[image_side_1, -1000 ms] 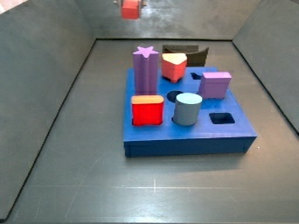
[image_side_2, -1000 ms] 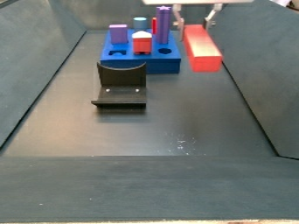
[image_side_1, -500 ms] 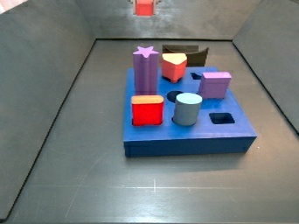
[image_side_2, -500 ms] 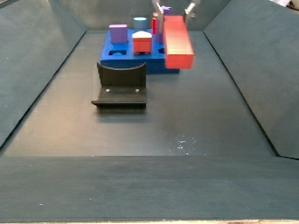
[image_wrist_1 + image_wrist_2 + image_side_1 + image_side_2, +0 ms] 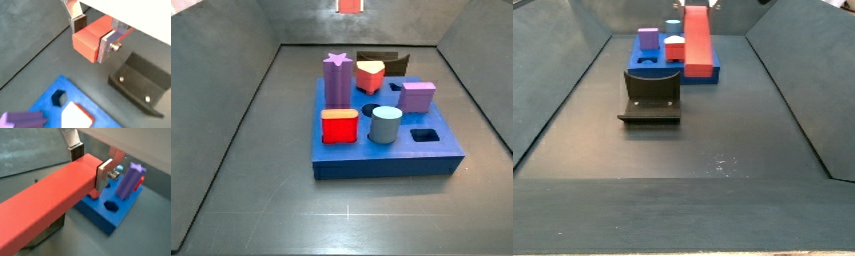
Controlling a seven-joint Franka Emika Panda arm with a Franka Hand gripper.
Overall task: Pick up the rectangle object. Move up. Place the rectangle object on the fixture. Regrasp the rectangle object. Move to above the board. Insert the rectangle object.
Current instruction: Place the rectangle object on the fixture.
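My gripper (image 5: pixel 92 35) is shut on the rectangle object (image 5: pixel 89 41), a long red block, and holds it high in the air. One end sits between the fingers and the rest sticks out, as a wrist view (image 5: pixel 47 213) shows. In a side view the block (image 5: pixel 696 36) hangs in front of the blue board (image 5: pixel 653 70); in a side view only its end (image 5: pixel 348 6) shows at the top edge. The dark fixture (image 5: pixel 652 96) stands on the floor before the board, and below the block in a wrist view (image 5: pixel 138 82).
The blue board (image 5: pixel 392 152) carries a purple star post (image 5: pixel 337 78), a red-and-yellow piece (image 5: pixel 370 75), a purple cube (image 5: pixel 417 96), a red cube (image 5: pixel 339 126) and a grey cylinder (image 5: pixel 385 125). It has open holes (image 5: pixel 425 133). Dark walls enclose the floor.
The gripper has carried the red block sideways and a little higher, from beside the board to in front of it over the fixture side. Board and fixture have not moved.
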